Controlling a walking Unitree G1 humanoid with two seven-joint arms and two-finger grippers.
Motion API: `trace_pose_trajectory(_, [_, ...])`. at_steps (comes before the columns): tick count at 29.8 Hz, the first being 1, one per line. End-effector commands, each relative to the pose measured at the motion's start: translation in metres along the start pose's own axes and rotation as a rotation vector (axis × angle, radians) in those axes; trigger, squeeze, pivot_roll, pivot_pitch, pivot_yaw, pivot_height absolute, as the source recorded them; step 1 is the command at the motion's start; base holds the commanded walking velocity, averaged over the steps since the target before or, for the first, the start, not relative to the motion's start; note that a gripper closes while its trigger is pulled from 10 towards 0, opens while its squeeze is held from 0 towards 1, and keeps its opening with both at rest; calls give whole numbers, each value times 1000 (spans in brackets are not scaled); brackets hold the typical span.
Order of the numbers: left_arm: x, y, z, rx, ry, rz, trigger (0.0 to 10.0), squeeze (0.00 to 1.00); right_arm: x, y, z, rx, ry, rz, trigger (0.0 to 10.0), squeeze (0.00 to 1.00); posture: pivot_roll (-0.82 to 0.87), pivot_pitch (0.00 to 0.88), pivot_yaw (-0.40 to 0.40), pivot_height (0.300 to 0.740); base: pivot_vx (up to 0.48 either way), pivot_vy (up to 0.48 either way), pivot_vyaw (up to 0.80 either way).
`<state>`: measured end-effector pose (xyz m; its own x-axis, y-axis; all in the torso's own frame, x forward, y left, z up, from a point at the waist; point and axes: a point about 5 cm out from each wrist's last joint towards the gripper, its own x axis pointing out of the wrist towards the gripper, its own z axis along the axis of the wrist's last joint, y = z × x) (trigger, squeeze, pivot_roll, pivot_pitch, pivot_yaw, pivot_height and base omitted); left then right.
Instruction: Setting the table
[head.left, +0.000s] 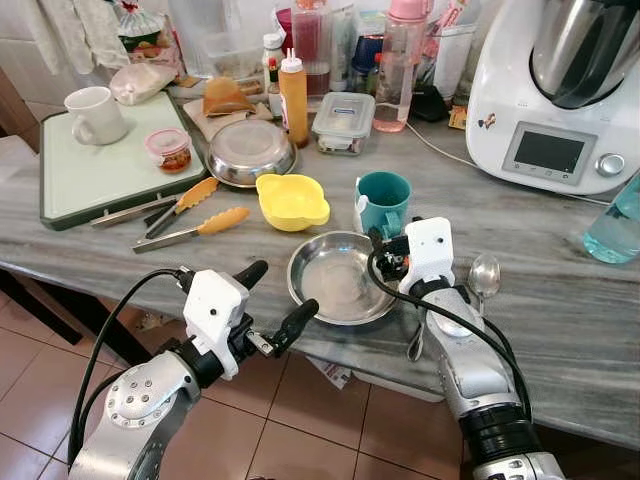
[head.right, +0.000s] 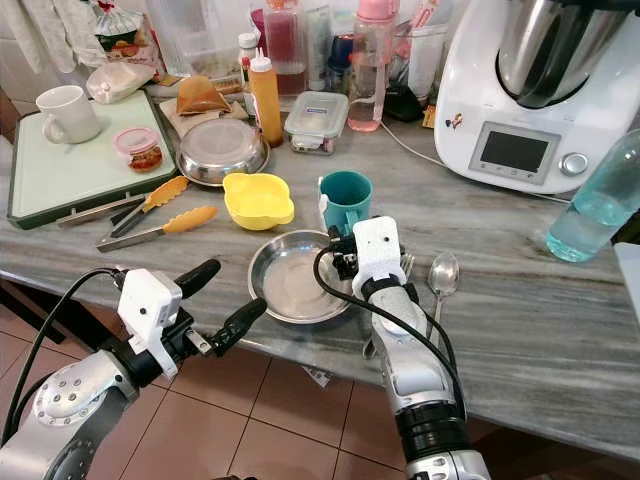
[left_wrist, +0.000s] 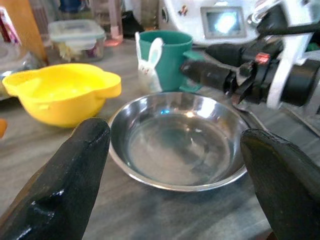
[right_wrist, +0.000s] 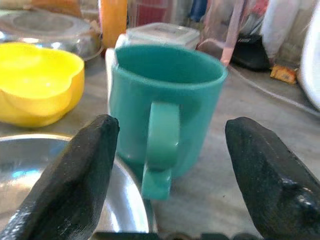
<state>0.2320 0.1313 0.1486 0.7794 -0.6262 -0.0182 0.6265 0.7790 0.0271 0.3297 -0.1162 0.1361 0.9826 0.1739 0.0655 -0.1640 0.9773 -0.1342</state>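
Right gripper (right_wrist: 165, 150), fingers apart, faces the teal mug (head.left: 385, 200) behind the steel bowl (head.left: 340, 278); left gripper (head.left: 275, 297), also spread, hovers at the worktop (head.left: 560, 300) near edge

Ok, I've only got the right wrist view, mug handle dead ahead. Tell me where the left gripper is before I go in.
Observer: The left gripper is open at the counter edge, aimed at the steel bowl and short of its rim.
Operator: Give me what lies right of my gripper.
Observer: A spoon lies on the counter just right of the right gripper, its bowl end away from the robot.
Operator: Now check the mug's left side.
Observer: The mug has a white bunny figure there, toward the yellow bowl.
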Motion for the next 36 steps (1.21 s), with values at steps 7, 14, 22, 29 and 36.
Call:
trace_pose_trajectory(7, [1,9,-4,27,17,59,10000,0,-8,-11,20,-16,-90,-61,10000,1000,33,21,37,740,0,0,0])
trace_pose_trajectory(14, [12,19,-3,39,-10,163,10000,0,-26,-23,28,-69,-136,-107,10000,1000,7,0,34,740,0,0,0])
trace_pose_trajectory(22, [23,25,-16,78,-14,275,10000,0,-61,-28,27,-115,-132,-130,10000,1000,-57,0,39,740,0,0,0])
trace_pose_trajectory(29, [21,43,-24,152,-25,441,10000,0,-82,-26,25,-168,-118,-119,10000,1000,-109,0,48,740,0,0,0])
trace_pose_trajectory(36, [24,47,-28,164,-22,458,10000,0,-88,-24,24,-203,-113,-98,10000,1000,-112,0,48,740,0,0,0])
